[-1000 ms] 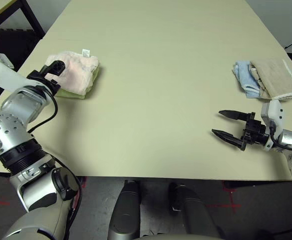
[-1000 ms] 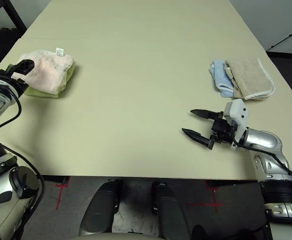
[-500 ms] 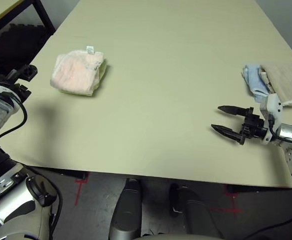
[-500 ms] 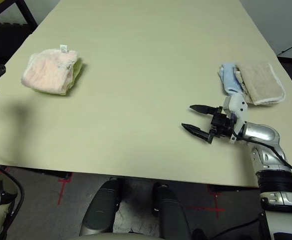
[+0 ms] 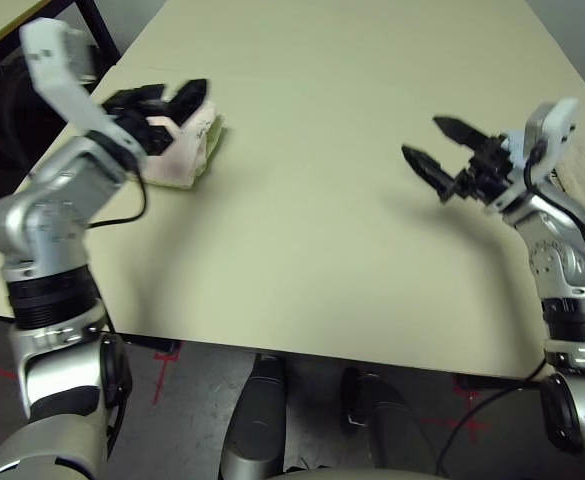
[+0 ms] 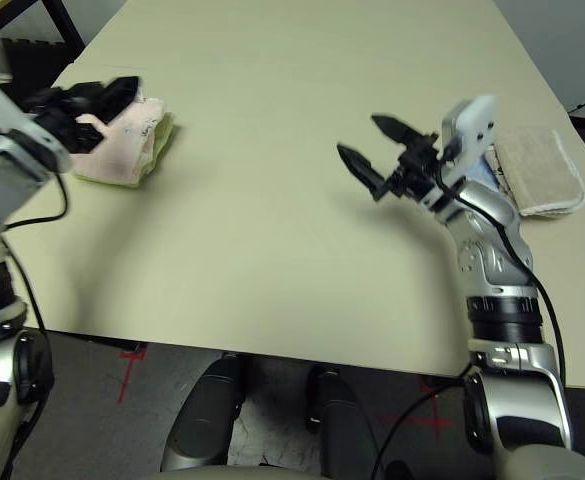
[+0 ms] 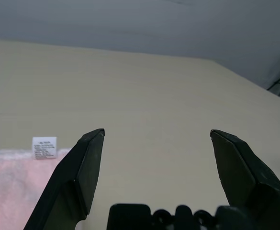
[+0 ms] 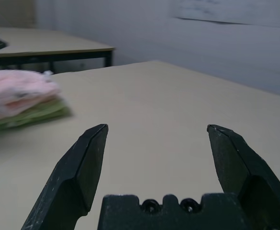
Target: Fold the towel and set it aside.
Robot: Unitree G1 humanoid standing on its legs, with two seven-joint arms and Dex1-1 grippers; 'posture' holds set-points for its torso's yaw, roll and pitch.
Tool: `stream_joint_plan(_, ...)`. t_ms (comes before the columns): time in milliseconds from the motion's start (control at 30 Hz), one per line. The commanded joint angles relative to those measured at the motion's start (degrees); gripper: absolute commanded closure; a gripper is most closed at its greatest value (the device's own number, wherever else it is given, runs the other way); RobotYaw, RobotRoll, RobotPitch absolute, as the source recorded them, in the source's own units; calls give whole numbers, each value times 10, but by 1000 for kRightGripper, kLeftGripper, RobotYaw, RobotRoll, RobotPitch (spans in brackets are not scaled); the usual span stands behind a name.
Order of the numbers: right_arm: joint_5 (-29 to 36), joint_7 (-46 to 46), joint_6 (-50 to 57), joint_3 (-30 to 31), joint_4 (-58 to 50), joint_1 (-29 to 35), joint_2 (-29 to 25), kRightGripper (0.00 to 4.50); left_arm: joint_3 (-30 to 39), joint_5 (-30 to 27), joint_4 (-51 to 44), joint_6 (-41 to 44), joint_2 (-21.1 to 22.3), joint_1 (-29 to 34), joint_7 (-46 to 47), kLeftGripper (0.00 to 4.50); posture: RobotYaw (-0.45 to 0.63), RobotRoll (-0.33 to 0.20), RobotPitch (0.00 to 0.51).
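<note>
Pink towel [image 6: 122, 140] folded, sits on top of a light green cloth [image 6: 162, 135] at the table's [image 5: 302, 200] left side, white tag [image 7: 44, 146] at its far edge. My left gripper [image 5: 157, 100] is raised in front of the towel, fingers spread wide, nothing between them, not touching the fabric as far as I can tell. My right gripper [image 5: 434, 150] hangs over the table's right half, well apart from the towel, fingers wide apart too, empty. Beige cloth [image 6: 537, 170] lies at the right edge, behind my right wrist.
</note>
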Motion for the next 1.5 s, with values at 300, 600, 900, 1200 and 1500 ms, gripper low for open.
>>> stream_joint_plan(300,-63,-174,-80,-82,25,94,18,0,29,125,27,-150,-48,128,42,25,193,0,98)
stream_joint_plan(600,-81,-220,-107,-84,24,178,48,0,57,157,67,-194,-74,157,79,25,178,0,112)
stream_joint_plan(900,-74,-212,-92,-79,29,206,56,0,58,176,63,-214,-87,184,93,25,182,0,135)
stream_joint_plan(1200,-73,-197,-83,-74,34,209,55,0,57,191,43,-213,-86,205,103,25,189,0,148)
stream_joint_plan(1500,-84,-184,-83,-57,43,209,53,0,66,225,26,-208,-77,227,125,25,209,0,167)
